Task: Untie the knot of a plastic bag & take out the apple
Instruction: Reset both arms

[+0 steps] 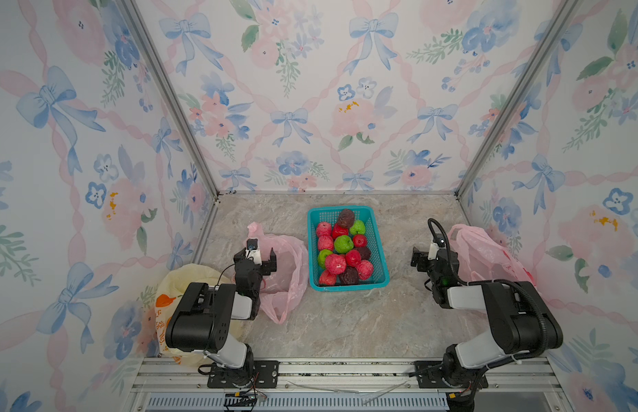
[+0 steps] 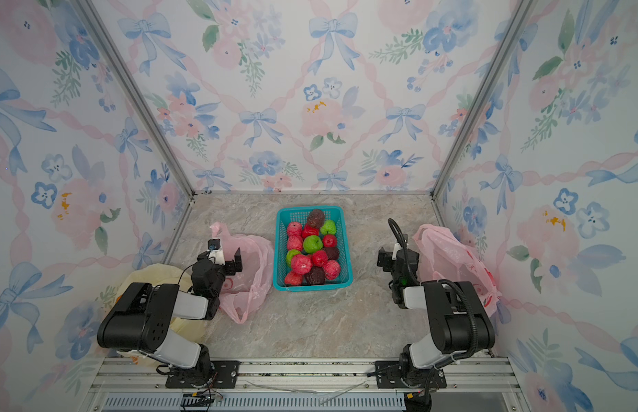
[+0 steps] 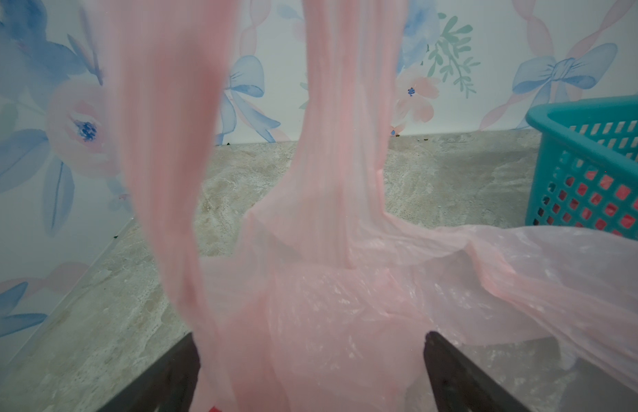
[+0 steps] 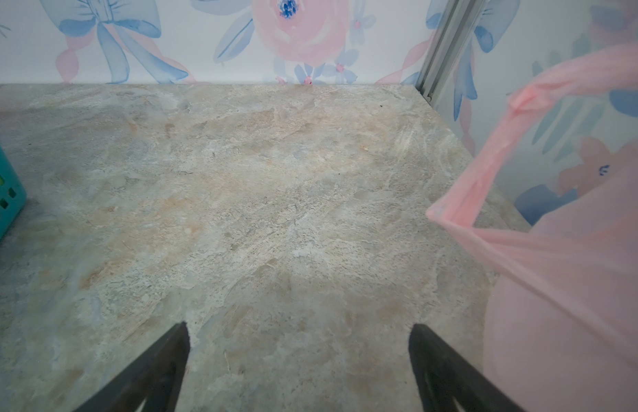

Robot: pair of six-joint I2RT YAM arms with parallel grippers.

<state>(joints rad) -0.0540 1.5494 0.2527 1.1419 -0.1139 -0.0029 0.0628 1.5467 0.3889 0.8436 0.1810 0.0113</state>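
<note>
Two pink plastic bags lie on the marble-patterned table (image 1: 346, 321), one on each side of the teal basket (image 1: 381, 281) that stands at its middle. The basket holds a heap of red, green and dark apples (image 1: 335, 263). The pink bag on the left arm's side (image 1: 292, 264) lies just beside the basket, slack and spread on the table, with one handle loop standing up behind the left claw (image 1: 256, 257); in the left wrist view the bag's film (image 3: 346, 303) runs between the two dark fingers (image 3: 453, 374), and two pink handle strips rise close before the lens. The left claw is released, its jaws wide apart above the bag, and they do not pinch the film. A red patch shows faintly through the bag near the left arm; whether it is an apple I cannot tell. The pink bag on the right arm's side (image 1: 488, 257) lies well apart from the basket, against the flowered side wall. The right claw (image 1: 422, 258) is released too, wide open over bare table between basket and bag, grasping nothing. A pale yellow bag (image 1: 174, 285) with orange print sits behind the left arm, farther from the basket.
</note>
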